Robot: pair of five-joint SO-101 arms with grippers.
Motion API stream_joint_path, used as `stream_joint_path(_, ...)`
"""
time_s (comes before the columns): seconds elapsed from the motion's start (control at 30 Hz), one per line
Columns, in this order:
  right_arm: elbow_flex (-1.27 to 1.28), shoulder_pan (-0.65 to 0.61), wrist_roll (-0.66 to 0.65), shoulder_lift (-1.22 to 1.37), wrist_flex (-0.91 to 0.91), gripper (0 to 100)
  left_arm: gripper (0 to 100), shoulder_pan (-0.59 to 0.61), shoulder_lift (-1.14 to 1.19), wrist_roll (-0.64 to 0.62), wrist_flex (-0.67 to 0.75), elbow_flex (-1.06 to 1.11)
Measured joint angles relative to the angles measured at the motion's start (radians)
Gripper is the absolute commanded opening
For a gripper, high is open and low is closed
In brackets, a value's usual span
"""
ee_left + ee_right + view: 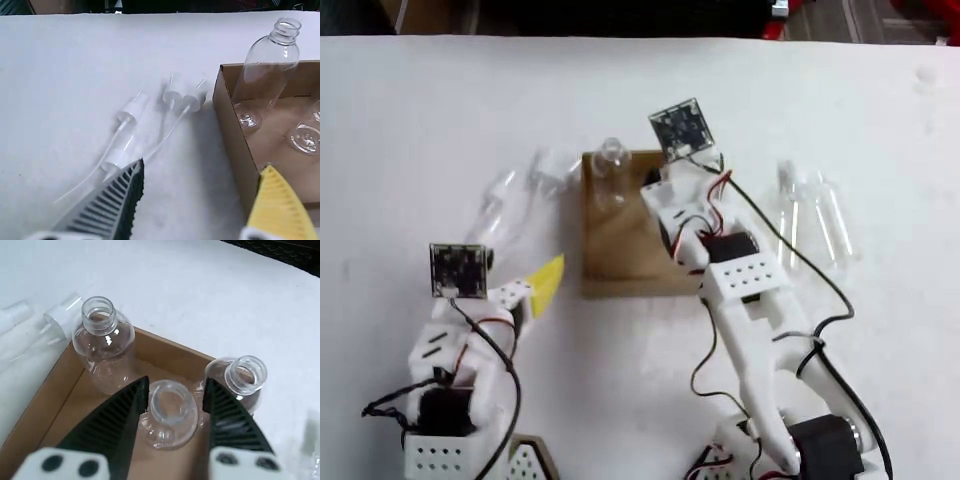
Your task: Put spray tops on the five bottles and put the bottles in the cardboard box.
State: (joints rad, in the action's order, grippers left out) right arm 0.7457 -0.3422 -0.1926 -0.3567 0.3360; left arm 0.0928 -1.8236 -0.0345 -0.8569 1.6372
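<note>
Three uncapped bottles (102, 335) stand in the cardboard box (620, 270). The right tool (174, 390), jaws apart, straddles the middle neck, seemingly not gripping. Spray tops (175, 92) lie on the table (420, 120) at the box's ten o'clock; the left tool (203, 167), spread wide, at eight.

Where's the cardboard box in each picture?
High view: the cardboard box sits in the middle of the picture.
Left wrist view: the cardboard box lies next to the spray tops.
Right wrist view: the cardboard box lies under the right gripper.
Shared landmark: the open bottle standing in its corner.
</note>
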Motion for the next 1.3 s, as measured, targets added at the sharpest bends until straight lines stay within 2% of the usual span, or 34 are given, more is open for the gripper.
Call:
stream_joint_path(0.37, -0.219, 0.011, 0.0, -0.213, 0.31, 15.2, 33, 0.0, 0.0, 0.0, 0.0, 0.0)
stream_joint_path(0.6, -0.212, 0.144, 0.0, -0.356, 0.473, 15.2, 33, 0.0, 0.0, 0.0, 0.0, 0.0)
stream_joint_path(0.9, 0.106, 0.315, 0.011, -0.697, 0.503, 15.2, 33, 0.002, 0.002, 0.0, 0.0, 0.018)
stream_joint_path(1.07, 0.359, 0.356, 0.126, -0.927, 0.503, 15.2, 33, 0.002, 0.002, 0.0, 0.0, 0.018)
stream_joint_path(1.3, 0.606, 0.35, 0.14, -1.211, 0.503, 15.2, 33, 0.002, 0.002, 0.0, 0.0, 0.018)
